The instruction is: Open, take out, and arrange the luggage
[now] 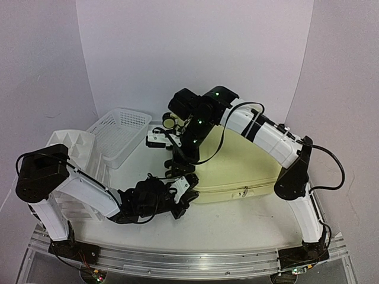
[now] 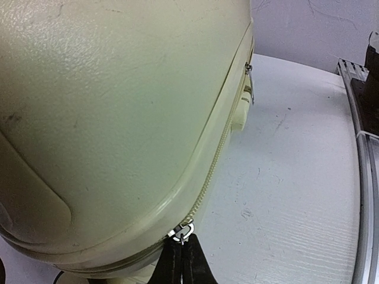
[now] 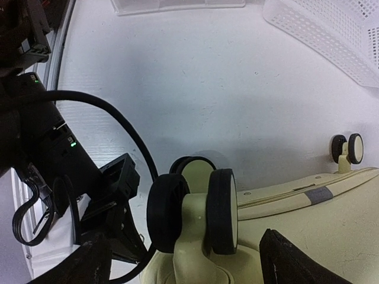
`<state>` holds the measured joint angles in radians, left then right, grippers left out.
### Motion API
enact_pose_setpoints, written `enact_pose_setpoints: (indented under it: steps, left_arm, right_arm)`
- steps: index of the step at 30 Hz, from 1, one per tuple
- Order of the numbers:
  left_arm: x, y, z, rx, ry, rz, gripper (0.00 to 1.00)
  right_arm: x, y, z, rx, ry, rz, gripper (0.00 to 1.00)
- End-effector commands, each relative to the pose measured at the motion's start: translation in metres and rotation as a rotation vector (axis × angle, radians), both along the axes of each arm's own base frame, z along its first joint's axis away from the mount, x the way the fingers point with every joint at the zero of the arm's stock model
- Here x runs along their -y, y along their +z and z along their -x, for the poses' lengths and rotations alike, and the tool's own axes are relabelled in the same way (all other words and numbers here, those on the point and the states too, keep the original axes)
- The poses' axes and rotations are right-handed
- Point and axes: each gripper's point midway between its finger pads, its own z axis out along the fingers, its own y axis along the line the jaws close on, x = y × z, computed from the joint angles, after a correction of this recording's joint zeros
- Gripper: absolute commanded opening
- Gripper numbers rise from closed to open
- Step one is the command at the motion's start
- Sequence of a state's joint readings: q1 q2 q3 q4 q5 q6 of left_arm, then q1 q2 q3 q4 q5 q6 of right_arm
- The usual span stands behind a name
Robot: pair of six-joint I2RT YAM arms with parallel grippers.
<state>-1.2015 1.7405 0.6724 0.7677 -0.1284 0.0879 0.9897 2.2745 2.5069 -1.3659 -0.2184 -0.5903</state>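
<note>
- Luggage (image 1: 249, 168), a large pale yellow hard-shell suitcase, lies flat on the white table (image 1: 237, 225), centre-right, shell partly unzipped.
- Left gripper (image 2: 181, 251): black fingers pressed together, pinching the silver zipper pull (image 2: 182, 232) at the case's near-left corner.
- Right gripper (image 3: 189, 260): fingers spread wide either side of a black-and-cream twin wheel (image 3: 198, 204), not clamping it.
- White mesh plastic basket (image 1: 121, 133) sits near the case's far-left end.

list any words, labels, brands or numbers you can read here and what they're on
None can be read.
The luggage shell shows no brand or label in any view; the grey patch by its seam looks blank.
The zipper pull and white basket show no print.
</note>
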Motion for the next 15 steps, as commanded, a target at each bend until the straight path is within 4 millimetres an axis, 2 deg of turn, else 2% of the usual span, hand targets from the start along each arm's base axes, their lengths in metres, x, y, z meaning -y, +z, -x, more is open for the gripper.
enact_pose_setpoints:
  steps: [1,4,8,11,15]
  left_arm:
    - [0.028,0.046,0.002,0.051,-0.050,0.148,0.00]
    - [0.029,0.044,0.001,0.042,-0.048,0.149,0.00]
    - [0.031,0.043,0.000,0.034,-0.044,0.150,0.00]
    - [0.028,0.042,-0.002,0.031,-0.027,0.151,0.00]
    - [0.019,0.040,-0.007,0.027,0.020,0.147,0.00]
  right_arm:
    - [0.003,-0.004,0.002,0.056,0.048,0.055,0.87]
    - [0.006,-0.016,-0.004,0.123,0.055,0.127,0.85]
    - [0.002,-0.020,-0.017,0.218,0.033,0.164,0.76]
    - [-0.002,-0.018,-0.032,0.307,-0.006,0.168,0.54]
    - [-0.004,-0.015,-0.037,0.343,-0.039,0.157,0.40]
